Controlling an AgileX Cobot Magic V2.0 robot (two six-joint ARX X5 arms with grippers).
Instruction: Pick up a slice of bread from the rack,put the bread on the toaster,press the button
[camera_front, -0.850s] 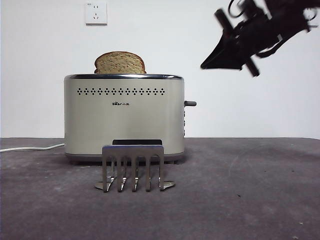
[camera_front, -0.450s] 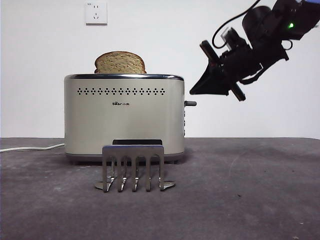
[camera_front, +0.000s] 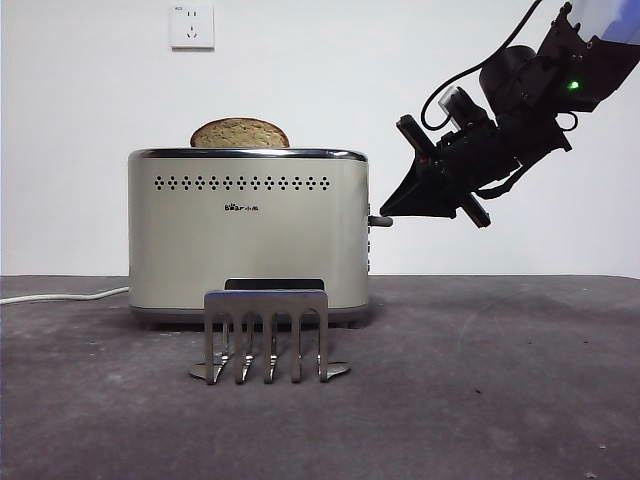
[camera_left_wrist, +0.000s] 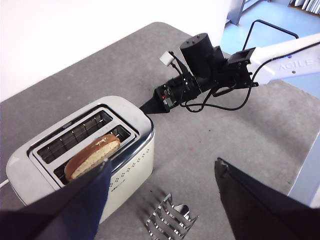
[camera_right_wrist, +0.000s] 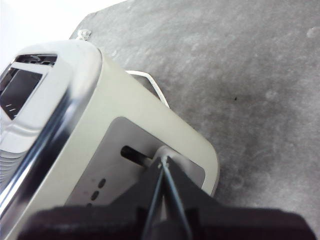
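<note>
Bread (camera_front: 240, 133) sits in the toaster (camera_front: 247, 235), in the slot nearer the rack; only its domed top shows above the chrome rim. The empty rack (camera_front: 267, 335) stands on the desk (camera_front: 480, 400) just in front of the toaster, a little apart from it. At the toaster's right end the right gripper (camera_front: 388, 212) has its jaws closed together to a point, and that point rests on the grey lever (camera_front: 377, 220); the right wrist view shows the tip meeting the lever at its slot in the side panel. The left gripper (camera_left_wrist: 160, 195) hangs high above the near side with its jaws wide apart, holding nothing.

The risk lies in that narrow contact. The lever is small and the closed jaws meet it at a slant, so a push angled off the slot's line could slide the tip off, leaving the lever only partly down and the bread unlatched. A push with a sideways part could also shove the toaster left along the desk.

Half a second ago the right gripper hung above the lever; it has since come down onto it. The bread now shows less above the rim, which suggests the press has begun.
</note>
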